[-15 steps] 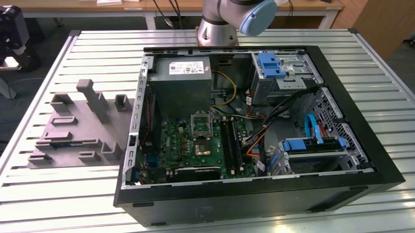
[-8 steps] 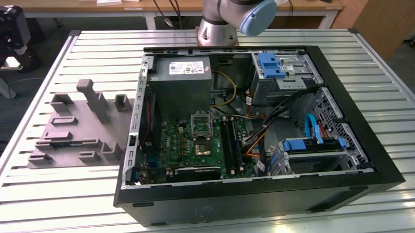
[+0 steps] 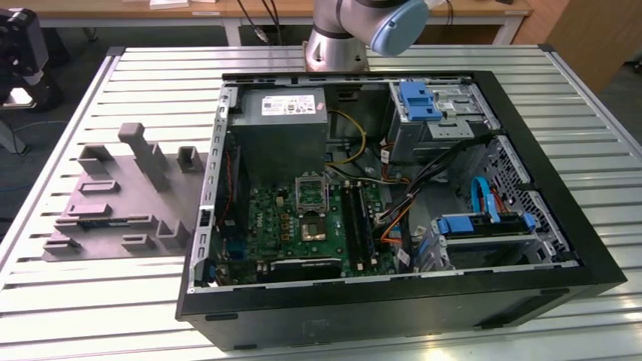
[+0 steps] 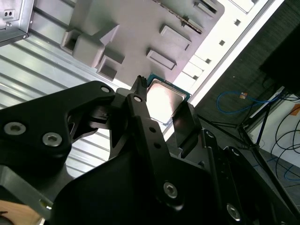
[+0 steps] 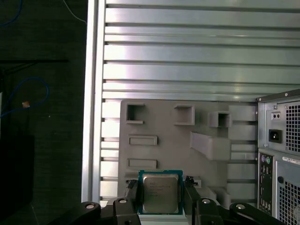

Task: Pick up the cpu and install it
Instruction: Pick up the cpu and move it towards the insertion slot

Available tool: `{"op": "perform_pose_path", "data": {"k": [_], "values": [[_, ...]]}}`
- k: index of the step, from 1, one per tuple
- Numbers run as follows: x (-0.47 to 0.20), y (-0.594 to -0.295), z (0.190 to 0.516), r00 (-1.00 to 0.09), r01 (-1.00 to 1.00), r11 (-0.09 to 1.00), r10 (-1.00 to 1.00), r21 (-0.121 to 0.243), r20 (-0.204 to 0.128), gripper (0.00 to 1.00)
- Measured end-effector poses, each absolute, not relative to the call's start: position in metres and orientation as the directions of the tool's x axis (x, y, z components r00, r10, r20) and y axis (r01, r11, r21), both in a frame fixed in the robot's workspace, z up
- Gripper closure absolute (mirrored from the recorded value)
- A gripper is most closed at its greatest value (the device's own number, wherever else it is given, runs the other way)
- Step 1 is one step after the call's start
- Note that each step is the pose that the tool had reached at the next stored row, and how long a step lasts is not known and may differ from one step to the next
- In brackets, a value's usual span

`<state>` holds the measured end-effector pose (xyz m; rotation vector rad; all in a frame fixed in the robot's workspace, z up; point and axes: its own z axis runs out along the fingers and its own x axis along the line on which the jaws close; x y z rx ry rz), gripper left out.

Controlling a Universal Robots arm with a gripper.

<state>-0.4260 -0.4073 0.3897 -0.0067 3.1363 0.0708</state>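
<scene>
silver chip clamped in black fingers over the grey tray

in both wrist views the black two-finger gripper (image 5: 161, 183) is clenched on the cpu (image 5: 160, 193), a flat square chip with a silver-grey metal top and a thin green rim. one finger (image 5: 132, 193) presses against each of two opposite edges. the chip is held off the grey moulded plastic tray (image 5: 164, 150) and is seen in front of that tray's border, near the edge of the slatted aluminium table (image 5: 187, 56).

the first wrist view meets the chip's top squarely. it also takes in the pale metal rear panel (image 5: 281, 140) of the computer case, which stands just beside the tray. the second wrist view catches the chip at a slant, with glare across its metal. past the table's edge it shows dark floor with a looping blue cable (image 4: 239, 96).

the exterior view gives the wider layout. the tray lies by the table's edge on the exterior view's left. the open black computer case (image 3: 401, 301) fills the middle and reaches toward the opposite edge. inside it are a green motherboard (image 3: 286, 233) with a square socket (image 3: 313, 227) near its middle, and a grey power supply box (image 3: 286, 128) in the corner nearest the arm. the grey, blue-capped arm (image 3: 346, 30) rises at the table's far edge.
</scene>
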Motion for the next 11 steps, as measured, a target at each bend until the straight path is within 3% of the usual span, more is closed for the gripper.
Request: {"op": "perform_pose_path", "data": {"k": [11], "values": [[-0.4231, -0.4074, 0.3897, -1.000, -0.004, 0.999, -0.004, 0.045, -0.005, 0.53]]}}
